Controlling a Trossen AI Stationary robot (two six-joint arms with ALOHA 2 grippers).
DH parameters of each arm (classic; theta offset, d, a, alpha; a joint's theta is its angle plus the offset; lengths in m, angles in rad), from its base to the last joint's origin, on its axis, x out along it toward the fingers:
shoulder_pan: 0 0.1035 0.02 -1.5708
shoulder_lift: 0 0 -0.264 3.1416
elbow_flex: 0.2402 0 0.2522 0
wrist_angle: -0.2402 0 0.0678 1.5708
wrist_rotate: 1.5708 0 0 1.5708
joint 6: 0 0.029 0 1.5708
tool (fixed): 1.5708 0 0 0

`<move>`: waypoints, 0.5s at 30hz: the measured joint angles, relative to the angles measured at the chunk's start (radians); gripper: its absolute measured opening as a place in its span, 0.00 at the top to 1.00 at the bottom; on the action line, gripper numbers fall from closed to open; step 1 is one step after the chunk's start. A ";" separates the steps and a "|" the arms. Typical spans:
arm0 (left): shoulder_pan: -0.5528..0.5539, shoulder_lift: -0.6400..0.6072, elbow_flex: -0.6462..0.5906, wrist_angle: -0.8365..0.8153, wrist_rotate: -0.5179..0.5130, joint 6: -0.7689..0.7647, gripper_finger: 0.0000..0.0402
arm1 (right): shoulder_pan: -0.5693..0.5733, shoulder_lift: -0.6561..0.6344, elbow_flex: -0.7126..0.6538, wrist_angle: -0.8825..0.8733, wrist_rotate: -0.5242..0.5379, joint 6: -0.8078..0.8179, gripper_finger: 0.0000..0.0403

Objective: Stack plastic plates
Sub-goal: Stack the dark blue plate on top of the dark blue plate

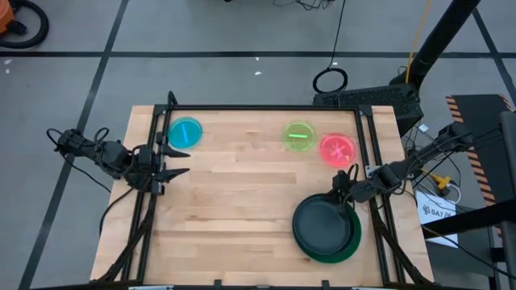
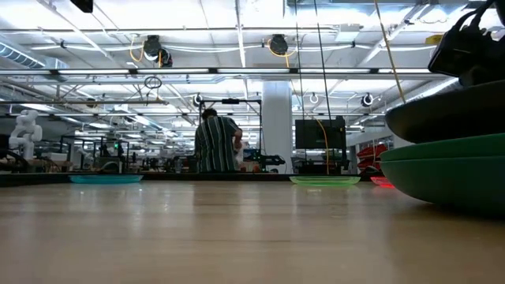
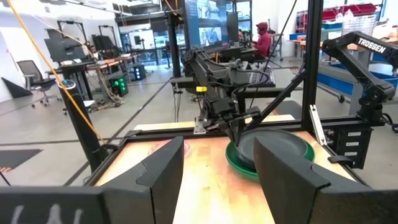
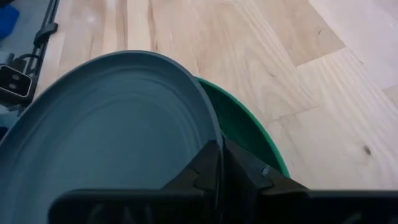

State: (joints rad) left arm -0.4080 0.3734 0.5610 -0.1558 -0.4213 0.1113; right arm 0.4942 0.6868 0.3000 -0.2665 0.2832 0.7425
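Right gripper (image 1: 345,182) is clamped on the dark plate's (image 1: 322,222) rim, over the green plates (image 1: 343,251). Left gripper (image 1: 179,161) idles, fingers apart. You've still got blue (image 1: 185,132), lime (image 1: 299,134) and pink (image 1: 337,149) small plates unstacked.

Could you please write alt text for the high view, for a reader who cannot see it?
Seen from above, the right tool grips the rim of a dark round plastic plate on a large green plate on the wooden table. The open left tool waits near a small blue plate; lime and pink plates lie apart.
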 joint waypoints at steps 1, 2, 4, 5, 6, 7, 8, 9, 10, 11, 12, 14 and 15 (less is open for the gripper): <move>0.000 0.002 0.000 0.000 0.000 -0.002 0.50 | 0.000 0.000 0.000 0.000 0.000 0.005 0.95; 0.000 0.006 0.000 0.002 0.000 -0.007 0.50 | 0.000 0.000 0.000 0.000 0.000 0.009 0.94; 0.000 0.015 0.000 0.000 0.000 -0.011 0.50 | 0.000 0.000 0.000 0.000 0.001 0.018 0.93; 0.000 0.019 0.000 0.001 0.000 -0.014 0.50 | 0.000 0.000 0.000 0.000 0.001 0.023 0.92; 0.000 0.024 0.000 0.001 0.000 -0.018 0.50 | 0.000 0.000 0.000 0.000 0.001 0.029 0.92; 0.000 0.029 0.000 0.003 0.000 -0.019 0.50 | 0.000 0.000 0.000 -0.001 0.001 0.031 0.91; 0.000 0.036 0.000 0.003 0.000 -0.020 0.50 | 0.000 0.000 0.000 0.000 0.001 0.032 0.89; 0.000 0.043 0.000 0.003 0.000 -0.020 0.50 | 0.000 0.000 0.000 0.000 0.001 0.035 0.88; 0.000 0.049 0.000 0.003 0.000 -0.021 0.50 | 0.000 0.000 0.000 -0.001 0.001 0.040 0.87; 0.000 0.054 0.000 0.003 0.000 -0.024 0.50 | 0.000 0.000 0.000 -0.001 0.001 0.043 0.85; 0.000 0.059 0.000 0.007 0.000 -0.027 0.50 | 0.000 0.000 0.000 -0.001 0.001 0.044 0.84; 0.000 0.070 0.000 0.022 0.000 -0.028 0.50 | 0.000 0.000 0.000 -0.001 0.002 0.055 0.81; 0.000 0.075 0.000 0.028 0.000 -0.028 0.50 | 0.000 0.000 0.000 -0.001 0.002 0.059 0.80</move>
State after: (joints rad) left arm -0.4080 0.4489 0.5610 -0.1274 -0.4216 0.0829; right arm 0.4938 0.6868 0.3000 -0.2675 0.2848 0.8015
